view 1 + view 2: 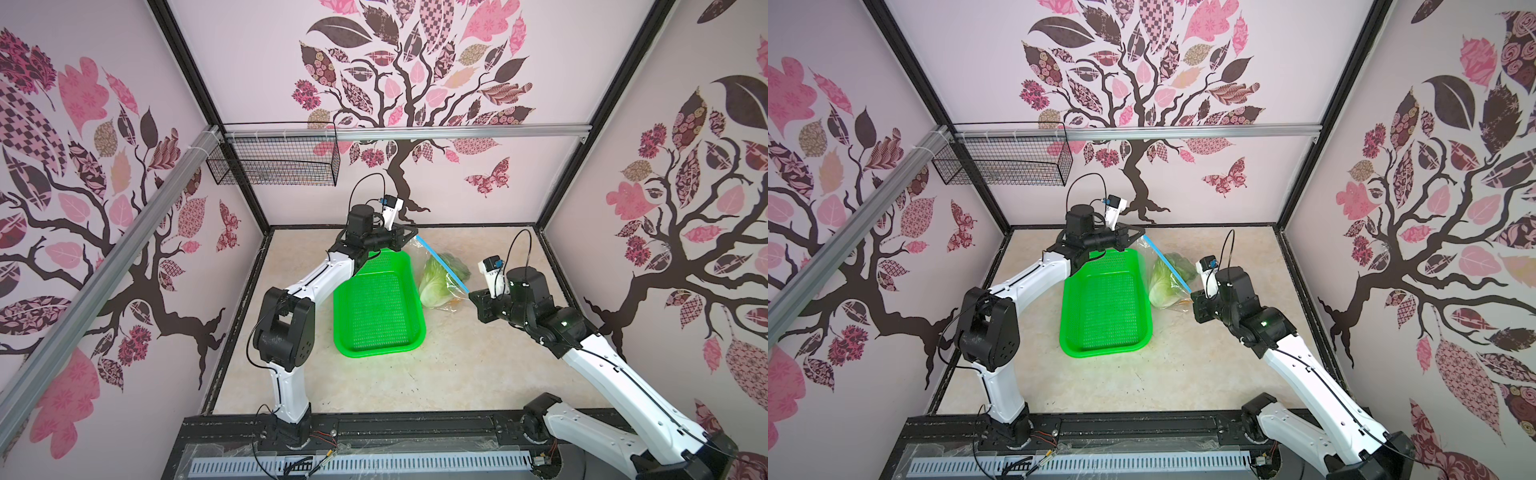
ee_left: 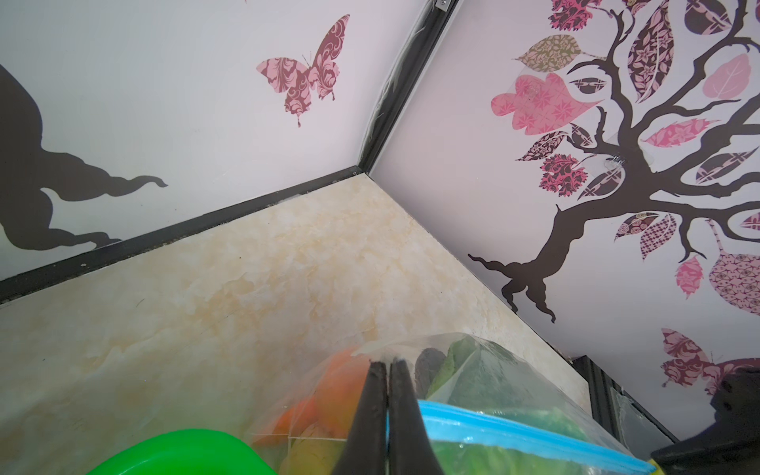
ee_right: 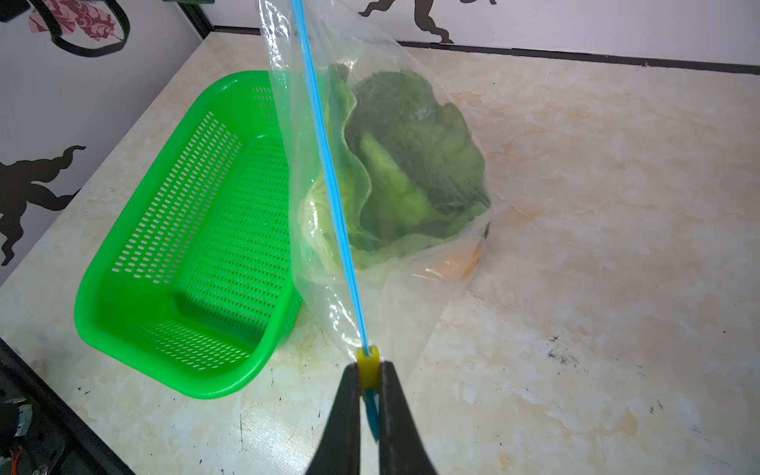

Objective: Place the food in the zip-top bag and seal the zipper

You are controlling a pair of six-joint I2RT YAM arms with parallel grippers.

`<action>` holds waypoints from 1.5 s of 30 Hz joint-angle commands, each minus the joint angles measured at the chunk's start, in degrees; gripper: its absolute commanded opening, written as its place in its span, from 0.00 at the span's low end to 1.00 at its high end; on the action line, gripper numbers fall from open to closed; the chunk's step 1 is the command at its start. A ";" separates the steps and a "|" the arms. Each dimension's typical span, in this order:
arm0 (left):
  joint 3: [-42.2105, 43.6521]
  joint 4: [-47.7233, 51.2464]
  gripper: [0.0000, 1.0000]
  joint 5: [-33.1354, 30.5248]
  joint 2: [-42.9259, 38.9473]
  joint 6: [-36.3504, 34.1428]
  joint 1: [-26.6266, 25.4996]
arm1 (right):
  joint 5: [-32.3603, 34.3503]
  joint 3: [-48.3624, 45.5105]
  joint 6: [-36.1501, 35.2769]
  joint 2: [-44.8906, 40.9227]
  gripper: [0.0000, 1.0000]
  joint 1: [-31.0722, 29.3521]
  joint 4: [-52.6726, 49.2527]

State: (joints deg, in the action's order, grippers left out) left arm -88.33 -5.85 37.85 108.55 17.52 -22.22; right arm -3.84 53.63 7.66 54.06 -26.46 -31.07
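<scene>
Both top views: clear crinkly plastic zip-top bag (image 1: 446,291) rests on beige marbled tabletop (image 1: 415,374), just beside bright green plastic mesh basket (image 1: 376,307); green-white leafy cabbage (image 1: 432,282) inside. Thin light blue zipper strip (image 1: 442,262) runs taut between left gripper (image 1: 409,233) and right gripper (image 1: 471,296).

Left wrist: left gripper (image 2: 388,364) clenched on the bag's mouth edge.

Right wrist: right gripper (image 3: 367,370) clamped on small yellow tab (image 3: 368,357) at the strip's end.

Left gripper (image 2: 388,364) pinched shut, right gripper (image 3: 368,370) nearly shut, both seemingly raised, well apart.
</scene>
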 commanded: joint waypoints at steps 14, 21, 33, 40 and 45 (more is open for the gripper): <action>0.44 -8.90 0.00 2.59 -0.60 2.40 2.44 | -0.23 2.39 -1.26 0.94 0.08 0.27 -0.29; 2.64 -14.34 0.00 10.20 -0.15 5.68 2.20 | 2.18 6.57 -2.50 6.05 0.48 0.27 8.75; 4.02 -15.54 0.00 11.30 -0.20 7.48 1.74 | 4.12 12.28 -11.30 22.17 0.57 0.27 23.01; 4.36 -15.20 0.00 11.02 -0.63 8.47 1.30 | -2.09 12.64 -10.75 27.07 0.43 0.29 26.63; 1.94 -10.21 0.00 10.63 -0.84 7.00 1.39 | -2.57 13.46 -10.30 29.01 0.05 0.27 27.58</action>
State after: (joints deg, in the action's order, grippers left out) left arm -85.12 -18.26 48.23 108.55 25.45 -20.64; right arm -4.47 64.36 -3.01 81.52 -26.17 -5.56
